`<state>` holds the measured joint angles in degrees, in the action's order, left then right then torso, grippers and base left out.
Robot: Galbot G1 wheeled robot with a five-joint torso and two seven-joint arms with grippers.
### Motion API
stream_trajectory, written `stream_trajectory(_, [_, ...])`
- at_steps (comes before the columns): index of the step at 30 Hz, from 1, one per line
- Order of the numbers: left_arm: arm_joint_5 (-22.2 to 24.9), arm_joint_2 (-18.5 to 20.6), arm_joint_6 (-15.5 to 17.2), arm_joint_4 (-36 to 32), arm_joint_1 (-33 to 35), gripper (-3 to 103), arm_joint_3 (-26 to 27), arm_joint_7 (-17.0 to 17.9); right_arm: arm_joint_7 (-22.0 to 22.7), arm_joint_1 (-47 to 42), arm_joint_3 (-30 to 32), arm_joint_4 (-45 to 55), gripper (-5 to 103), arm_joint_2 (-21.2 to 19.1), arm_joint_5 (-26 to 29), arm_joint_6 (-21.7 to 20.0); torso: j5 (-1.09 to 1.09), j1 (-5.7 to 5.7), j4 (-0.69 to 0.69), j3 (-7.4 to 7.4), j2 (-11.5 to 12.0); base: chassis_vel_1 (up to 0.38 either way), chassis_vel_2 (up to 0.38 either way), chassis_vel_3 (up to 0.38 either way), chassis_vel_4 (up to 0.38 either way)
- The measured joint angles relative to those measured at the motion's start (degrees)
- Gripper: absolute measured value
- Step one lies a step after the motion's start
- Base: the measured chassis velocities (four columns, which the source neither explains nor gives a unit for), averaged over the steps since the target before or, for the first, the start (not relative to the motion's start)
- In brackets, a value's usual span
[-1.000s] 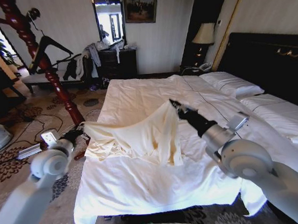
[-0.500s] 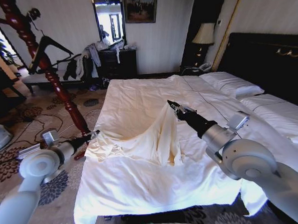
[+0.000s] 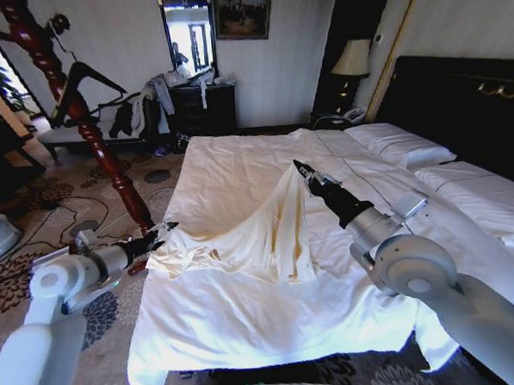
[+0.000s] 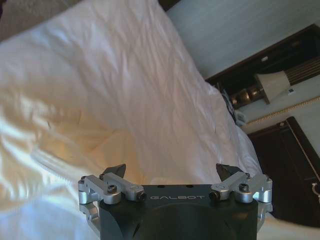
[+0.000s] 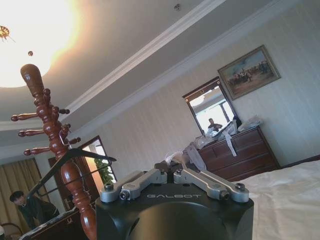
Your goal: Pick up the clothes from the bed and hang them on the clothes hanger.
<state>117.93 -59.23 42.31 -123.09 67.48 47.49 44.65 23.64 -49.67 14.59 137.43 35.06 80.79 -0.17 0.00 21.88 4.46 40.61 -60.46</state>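
Cream-yellow garment (image 3: 251, 236) lies on the bed (image 3: 246, 314), one point pinched up by the right gripper (image 3: 303, 172); lift slowly so it holds. Left gripper (image 4: 171, 175) stands wide beside the hem. Black hanger (image 5: 70, 165) hangs on the wooden pole (image 5: 55, 145).

Wooden pole (image 3: 90, 124) left, dresser (image 3: 202, 107) & lamp (image 3: 351, 60) behind.
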Motion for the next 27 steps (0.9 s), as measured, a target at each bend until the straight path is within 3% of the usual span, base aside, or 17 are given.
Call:
stream_trajectory(2, [-0.93,-0.08,-0.02,-0.55,0.89,100,-0.78,1.01,-0.04,-0.05,-0.12,-0.04,0,0.01,-0.28,0.01,0.01,0.00,-0.01,0.00,0.00,0.000,0.000,0.000,0.000])
stream_trajectory(3, [-4.09,-0.12,-0.02,-0.90,1.79,100,-1.78,1.17,-0.09,-0.11,-0.32,-0.05,0,0.01,-0.68,0.01,0.01,-0.01,0.00,0.00,0.00,0.000,0.000,0.000,0.000])
stream_trajectory(5, [-16.75,-0.30,-0.11,-1.24,2.82,100,-2.72,-5.20,-0.19,-0.35,-0.44,-0.01,0,0.03,-1.39,0.01,-0.02,0.00,-0.01,0.00,0.00,0.000,0.000,0.000,0.000])
stream_trajectory(6, [-16.75,-0.30,-0.11,-1.24,2.82,100,-2.72,-5.20,-0.19,-0.35,-0.44,-0.01,0,0.03,-1.39,0.01,-0.02,0.00,-0.01,0.00,0.00,0.000,0.000,0.000,0.000])
stream_trajectory(9, [-34.09,1.86,-5.44,-3.52,1.68,100,-2.88,-15.24,-0.47,-1.17,-0.33,0.44,0,-0.13,-1.76,0.35,-0.01,0.00,-0.01,0.00,0.00,0.000,0.000,0.000,0.000])
stream_trajectory(10, [-39.72,4.94,-8.97,-4.59,-0.29,100,-2.39,-18.20,-0.93,-1.51,-0.24,0.44,0,-0.26,-2.33,0.81,-0.01,-0.01,0.02,0.00,0.00,0.000,0.000,0.000,0.000])
stream_trajectory(11, [-42.24,7.93,-11.29,-4.86,-1.87,100,-1.99,-19.21,-1.35,-1.67,-0.20,0.35,0,-0.27,-2.97,1.03,-0.01,-0.01,0.03,0.00,0.00,0.000,0.000,0.000,0.000])
stream_trajectory(12, [-42.24,7.93,-11.29,-4.86,-1.87,100,-1.99,-19.21,-1.35,-1.67,-0.20,0.35,0,-0.27,-2.97,1.03,-0.01,-0.01,0.03,0.00,0.00,0.000,0.000,0.000,0.000])
stream_trajectory(13, [-43.78,10.37,-12.78,-4.75,-3.27,100,-1.78,-19.69,-1.61,-1.74,-0.15,0.24,0,-0.18,-3.42,1.11,-0.01,-0.01,0.01,0.00,0.00,0.000,0.000,0.000,0.000])
stream_trajectory(16, [-51.64,23.43,-21.60,2.33,-12.93,100,-2.14,-22.67,-2.81,-1.79,0.21,0.00,0,1.50,-4.99,1.20,0.00,0.00,0.01,0.00,0.00,0.000,0.000,0.000,0.000])
stream_trajectory(18, [-52.46,25.28,-22.39,4.05,-14.87,100,-2.60,-23.32,-3.04,-1.84,0.28,-0.06,0,1.89,-5.24,1.23,-0.03,-0.01,0.00,0.00,0.00,0.000,0.000,0.000,0.000])
stream_trajectory(21, [-52.97,34.38,-24.96,13.41,-23.64,100,-4.64,-26.74,-4.46,-2.15,0.27,-0.49,0,4.11,-6.37,1.60,0.02,0.01,0.02,0.00,0.00,0.000,0.000,0.000,0.000])
stream_trajectory(24, [-51.85,37.63,-25.19,17.80,-26.35,100,-5.58,-28.41,-4.90,-2.28,0.09,-0.62,0,5.12,-6.71,1.75,0.00,0.01,-0.01,0.00,0.00,0.000,0.000,0.000,0.000])
stream_trajectory(26, [-48.71,41.87,-22.85,22.73,-28.69,100,-6.47,-30.23,-5.22,-2.58,-0.29,-0.79,0,6.64,-7.35,1.76,-0.04,0.01,-0.02,0.00,0.00,0.000,0.000,0.000,0.000])
stream_trajectory(27, [-48.71,41.87,-22.85,22.73,-28.69,100,-6.47,-30.23,-5.22,-2.58,-0.29,-0.79,0,6.64,-7.35,1.76,-0.04,0.01,-0.02,0.00,0.00,0.000,0.000,0.000,0.000])
